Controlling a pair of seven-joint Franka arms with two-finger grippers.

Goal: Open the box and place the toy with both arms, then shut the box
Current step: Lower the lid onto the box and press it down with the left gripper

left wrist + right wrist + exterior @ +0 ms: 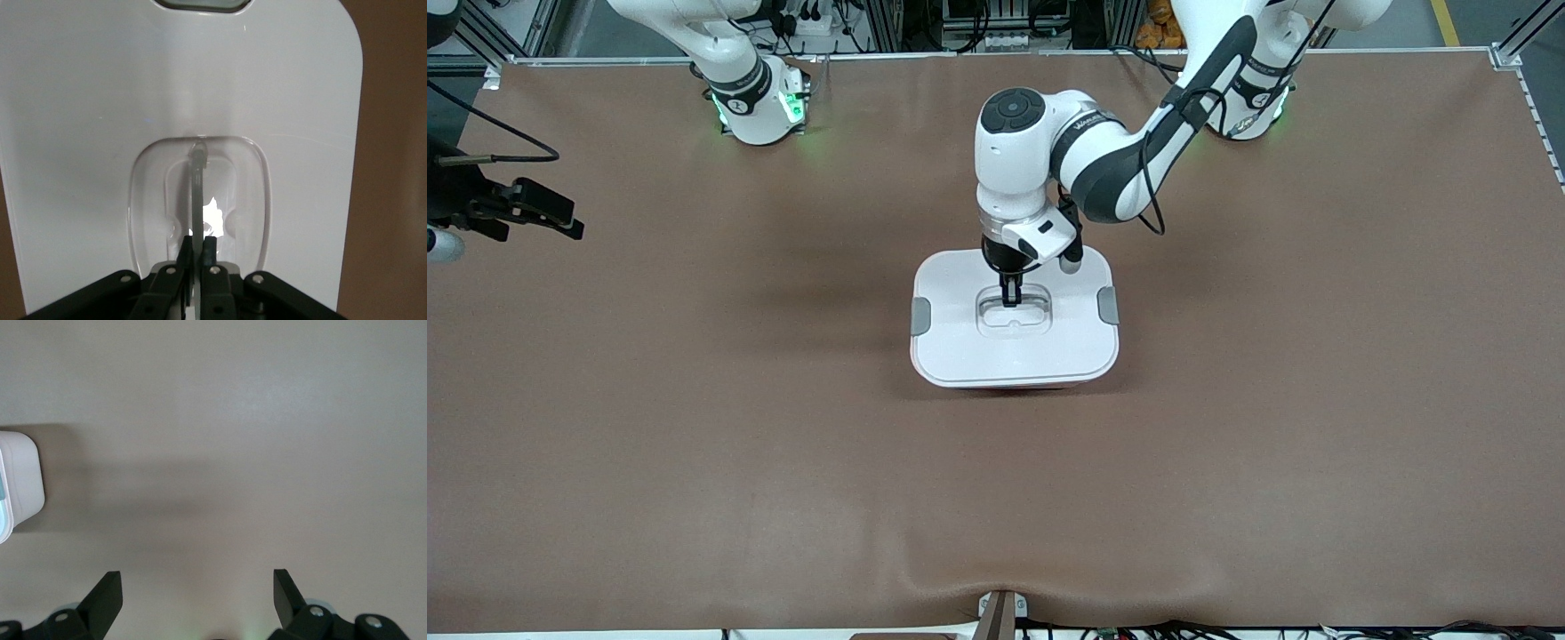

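— Where was the box [1016, 356]?

— Mid-table on the brown cloth [694, 427], its white lid [960, 293] on, with 2 grey clips [920, 316] at its ends.

— And the left gripper [1011, 297]?

— Down in the lid's recessed handle [199, 193], fingers [209, 248] pinched onto the thin upright bar (seen closely in the left wrist view).

— The right gripper [534, 213]?

— Waiting over the right arm's end of the table, fingers [107, 593] spread wide and holding nothing. A corner of the box showed in its wrist view

— The toy?

— Not visible to me
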